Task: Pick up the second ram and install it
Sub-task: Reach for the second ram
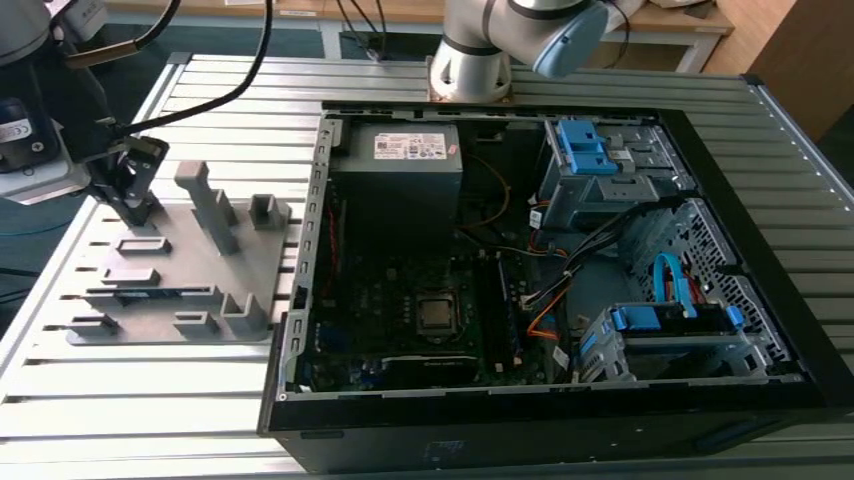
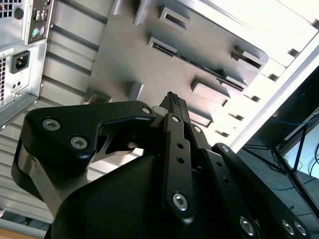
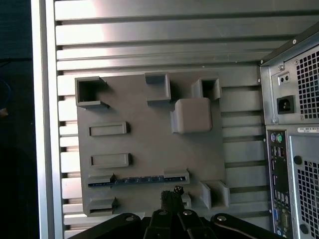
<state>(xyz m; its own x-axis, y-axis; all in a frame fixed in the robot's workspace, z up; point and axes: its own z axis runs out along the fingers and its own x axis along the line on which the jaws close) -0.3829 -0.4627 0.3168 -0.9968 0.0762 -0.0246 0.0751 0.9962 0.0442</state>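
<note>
At the left side of the exterior view the claw (image 1: pixel 134 215) hung over the far end of a grey plastic fixture (image 1: pixel 187 300), which lay flat on the slatted metal surface (image 1: pixel 160 400). Its fingers were pressed together, as I could see it, and they had hold of nothing. The tips pointed down at the fixture, well above it but not touching.

The second ram (image 3: pixel 139 180) stood on its long edge in a narrow slot of this fixture. In the first wrist view it was a thin dark blue strip in the lower middle of the frame, just beyond the claw tips. The other pockets and blocks of the fixture were around it.

To the right of the fixture, just beside it, an open computer case (image 1: pixel 314 250) lay on its side and took the centre and right of the exterior view. Inside, a dark power supply (image 1: pixel 398 160) sat at the upper middle. A bright blue flat cable (image 1: pixel 667 280) curved at the right. The pale base of the arm (image 1: pixel 467 60) stood at the top centre, behind the case.
</note>
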